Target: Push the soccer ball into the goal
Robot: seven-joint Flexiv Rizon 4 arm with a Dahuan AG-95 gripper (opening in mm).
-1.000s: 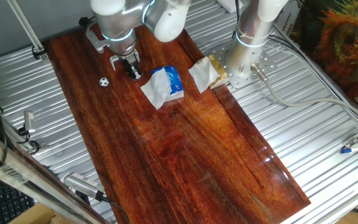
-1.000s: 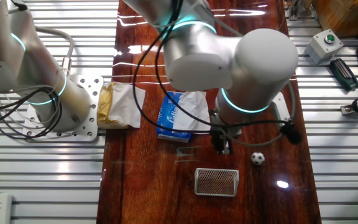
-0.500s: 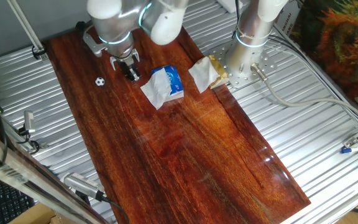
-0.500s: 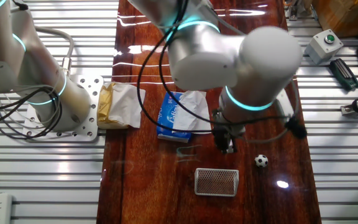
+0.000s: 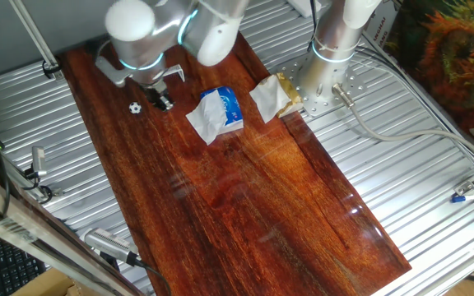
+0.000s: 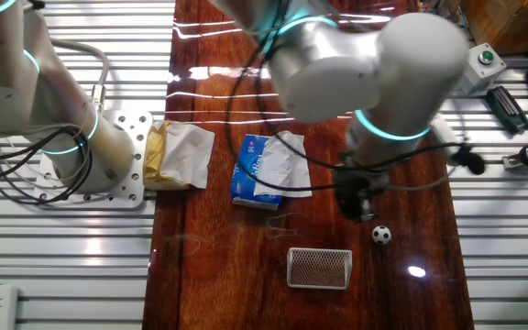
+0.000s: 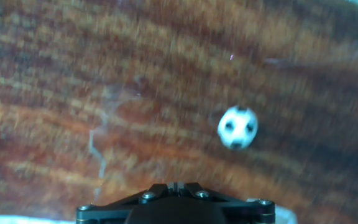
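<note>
The soccer ball (image 6: 381, 235) is a tiny white ball with black patches on the dark wooden table. It also shows in one fixed view (image 5: 136, 108) and in the hand view (image 7: 237, 127). The goal (image 6: 319, 268) is a small white-grey frame lying to the ball's lower left; the arm hides it in the other views. My gripper (image 6: 363, 213) is shut and empty, just above the table and close beside the ball, apart from it. It stands right of the ball in one fixed view (image 5: 163, 103), and its closed tips (image 7: 175, 186) show at the bottom edge.
A blue packet with white tissue (image 6: 262, 172) lies mid-table, also seen in one fixed view (image 5: 220, 111). Crumpled white-and-tan paper (image 6: 180, 156) lies by the table edge next to a second arm's base (image 6: 71, 137). Ribbed metal surfaces flank the table.
My gripper has moved sideways, away from the blue packet and nearer the ball. The ball has stayed in about the same place.
</note>
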